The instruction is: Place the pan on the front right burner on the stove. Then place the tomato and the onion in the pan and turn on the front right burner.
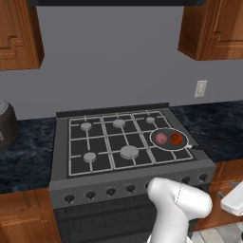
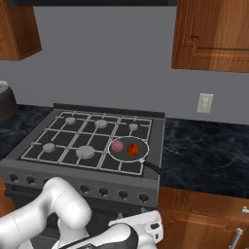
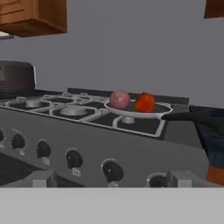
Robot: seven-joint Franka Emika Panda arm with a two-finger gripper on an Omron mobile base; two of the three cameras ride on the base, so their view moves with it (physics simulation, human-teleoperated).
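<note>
The pan (image 1: 154,138) (image 2: 127,141) (image 3: 131,113) sits on the stove (image 1: 128,172) (image 2: 73,171) at the front right corner of the grates. Its dark handle (image 1: 198,148) (image 2: 151,168) points to the front right. The front right burner is hidden under it. Inside the pan lie the pinkish onion (image 1: 161,138) (image 2: 117,146) (image 3: 119,99) on the left and the bright tomato (image 1: 176,138) (image 2: 132,150) (image 3: 144,103) on the right. My gripper (image 3: 111,181) is open and holds nothing. It hangs low in front of the stove's black knobs (image 3: 113,170), apart from them.
A dark round pot (image 1: 7,124) (image 3: 17,76) stands on the left counter. Dark stone counter (image 2: 204,146) runs to the right of the stove, with wooden cabinets (image 2: 214,34) above. My white arm (image 1: 178,201) hangs before the oven front.
</note>
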